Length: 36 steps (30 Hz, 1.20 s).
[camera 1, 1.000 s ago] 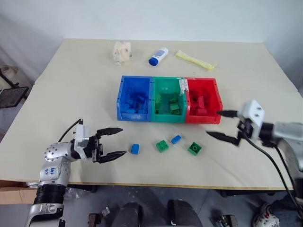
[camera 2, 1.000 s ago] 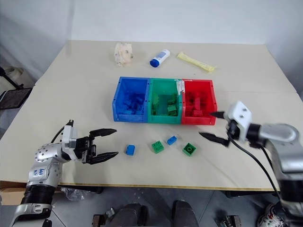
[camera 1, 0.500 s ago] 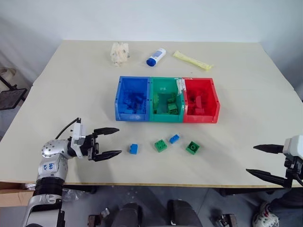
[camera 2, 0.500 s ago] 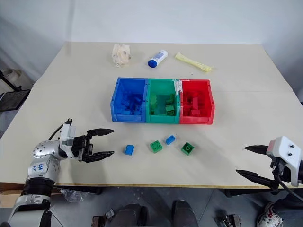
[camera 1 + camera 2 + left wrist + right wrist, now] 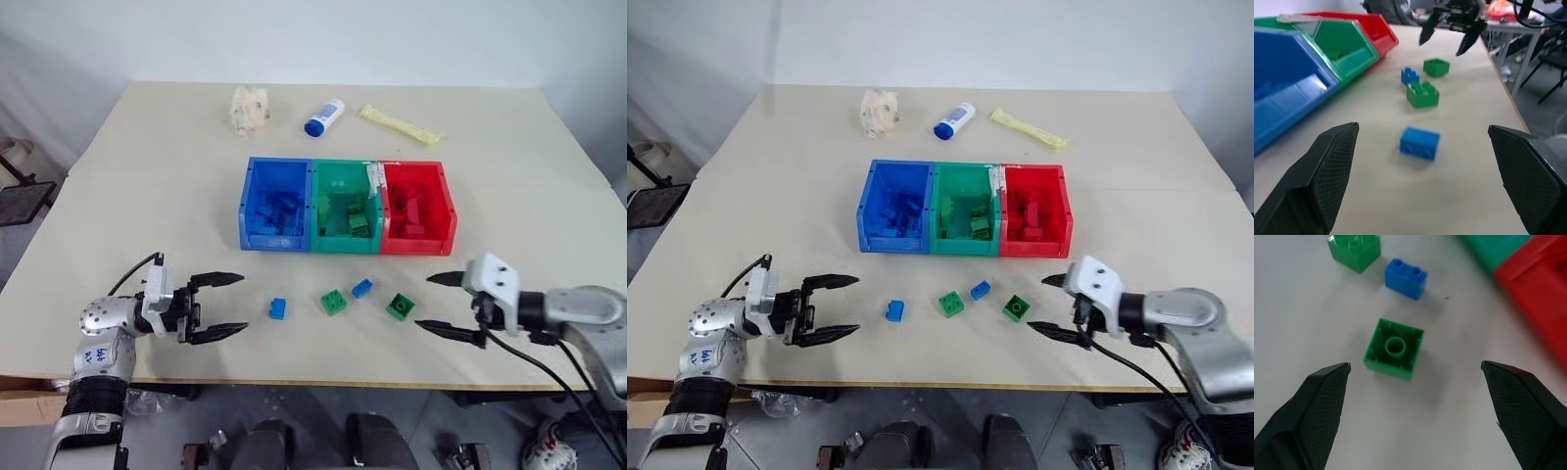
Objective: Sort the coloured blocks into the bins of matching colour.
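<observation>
Blocks: four loose on table near front edge | right gripper [image 5: 1051, 305] jaws apart, empty, just beside upturned green block [image 5: 1394, 348] | left gripper [image 5: 223, 305] jaws apart, empty, near blue block [image 5: 1420, 142] | bins [image 5: 349, 245] behind, side by side | risk: hollow-side-up block may slip or tip in pinch; neighbours close, may get knocked

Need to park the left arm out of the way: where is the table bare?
Bare: left of the blue bin, and right of the red bin. Crowded: the loose blocks between the pincers, and the far edge's bottle.
</observation>
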{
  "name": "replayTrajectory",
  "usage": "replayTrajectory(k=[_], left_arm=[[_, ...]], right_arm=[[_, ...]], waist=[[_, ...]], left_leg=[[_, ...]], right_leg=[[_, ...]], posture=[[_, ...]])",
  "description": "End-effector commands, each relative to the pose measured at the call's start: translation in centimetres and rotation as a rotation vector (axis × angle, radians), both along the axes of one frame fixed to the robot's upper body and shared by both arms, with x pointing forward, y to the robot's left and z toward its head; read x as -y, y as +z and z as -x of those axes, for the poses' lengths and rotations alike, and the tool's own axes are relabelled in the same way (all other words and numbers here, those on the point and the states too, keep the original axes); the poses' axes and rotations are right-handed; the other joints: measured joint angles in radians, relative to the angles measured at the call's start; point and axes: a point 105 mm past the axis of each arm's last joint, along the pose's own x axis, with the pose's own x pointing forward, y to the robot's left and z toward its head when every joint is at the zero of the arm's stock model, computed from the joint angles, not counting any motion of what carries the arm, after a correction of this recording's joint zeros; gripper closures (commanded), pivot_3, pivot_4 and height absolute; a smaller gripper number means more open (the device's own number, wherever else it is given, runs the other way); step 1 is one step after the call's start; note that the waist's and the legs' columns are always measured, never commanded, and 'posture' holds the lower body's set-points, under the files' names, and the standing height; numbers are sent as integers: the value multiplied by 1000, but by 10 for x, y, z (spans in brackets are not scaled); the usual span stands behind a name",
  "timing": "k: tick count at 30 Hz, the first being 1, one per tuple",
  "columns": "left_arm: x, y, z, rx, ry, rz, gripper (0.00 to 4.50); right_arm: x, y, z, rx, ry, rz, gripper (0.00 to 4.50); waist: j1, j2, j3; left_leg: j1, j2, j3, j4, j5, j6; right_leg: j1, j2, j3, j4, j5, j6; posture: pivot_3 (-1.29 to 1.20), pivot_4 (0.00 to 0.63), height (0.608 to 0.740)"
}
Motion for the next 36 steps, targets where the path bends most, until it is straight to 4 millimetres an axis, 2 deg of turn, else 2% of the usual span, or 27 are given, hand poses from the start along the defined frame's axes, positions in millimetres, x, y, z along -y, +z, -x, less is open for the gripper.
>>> replayTrajectory(k=[1,5,8,11,19,29,33,36], left_arm=[[-3,-4,13,24,-96,-102,0],[-5,-9,16,39,-105,-155,0],[-4,-6,14,60,-94,-131,0],[-2,-4,13,67,-88,-113,0],[0,2,11,76,-62,-67,0],[0,4,15,70,-45,-24,0],[0,16,9,91,0,43,0],[0,23,5,107,22,70,0]], right_arm=[[1,-3,-5,8,2,35,15],[-2,-20,-13,-20,4,54,15],[-2,-25,-19,-20,-8,66,15],[-1,-30,-22,-33,-12,74,595],[-10,-27,-24,-8,-13,42,3065],[-18,10,-21,85,6,-32,3136],[-28,47,-32,190,15,-107,3136],[-38,65,-44,244,31,-141,3136]], waist=[[1,0,0],[-4,0,0],[-11,0,0],[-17,-1,0],[-19,-2,-1],[-16,-2,-1],[-12,-1,0],[-10,-1,0]], left_leg=[[0,0,0,0,0,0],[0,0,0,0,0,0],[1,0,0,0,0,0],[1,1,0,0,0,-1],[2,1,0,0,1,-1],[1,1,0,0,0,-1],[0,1,1,0,0,-1],[0,1,1,0,0,-1]], right_leg=[[0,0,0,0,0,0],[0,0,0,0,0,0],[0,0,0,0,0,0],[1,1,0,1,0,0],[1,1,0,2,0,0],[0,0,1,2,0,0],[0,0,1,1,0,0],[-1,0,0,1,0,0]], posture=[[0,150,740],[0,150,740],[0,150,740],[0,150,740],[0,150,740],[0,150,740],[0,150,740],[0,150,740]])
